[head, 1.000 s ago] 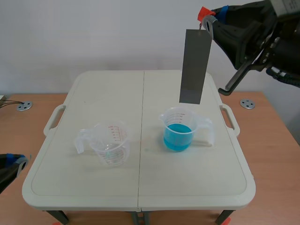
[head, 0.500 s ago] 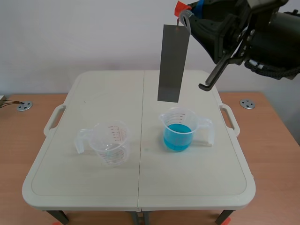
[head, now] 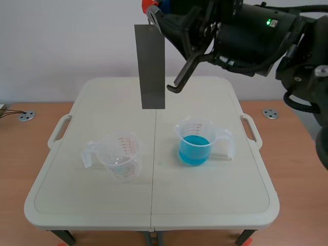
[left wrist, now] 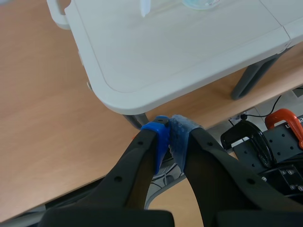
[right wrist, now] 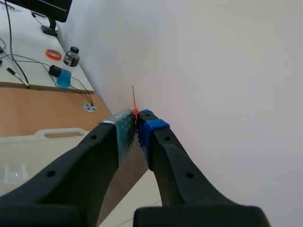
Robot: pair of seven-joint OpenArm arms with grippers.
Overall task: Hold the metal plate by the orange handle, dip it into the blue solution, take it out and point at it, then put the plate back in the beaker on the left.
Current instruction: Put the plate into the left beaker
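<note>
White wall [head: 61, 41] stands behind a pale worktop [head: 205, 205] that has a line down its middle.

The right tool [head: 155, 11] is up high, above the far edge of the worktop. It is squeezed tight on the orange handle [head: 149, 6]. In the right wrist view the two pads pinch that thin orange bit between them. The metal plate [head: 149, 66] hangs straight down from the handle, under the tool. It is in the air and touches nothing. Its low end hangs over the middle line, near the far edge.

Two beakers stand on the worktop. The left beaker [head: 119, 156] is nearer the left edge and looks empty. The right beaker [head: 197, 141] is nearer the right edge and holds the blue solution [head: 194, 149]. The plate is well above both and is in neither one.

I think the holding step is done. The plate is out of the blue solution. I cannot tell from its grey face if it has been dipped, because no wet mark shows.

The left tool [left wrist: 169, 142] is down low by the near left corner of the worktop. Its pads are pressed together with nothing between them. It is far from the plate and points at nothing, but the pointing step looks already done. Putting the plate into the left beaker is still to do.
</note>
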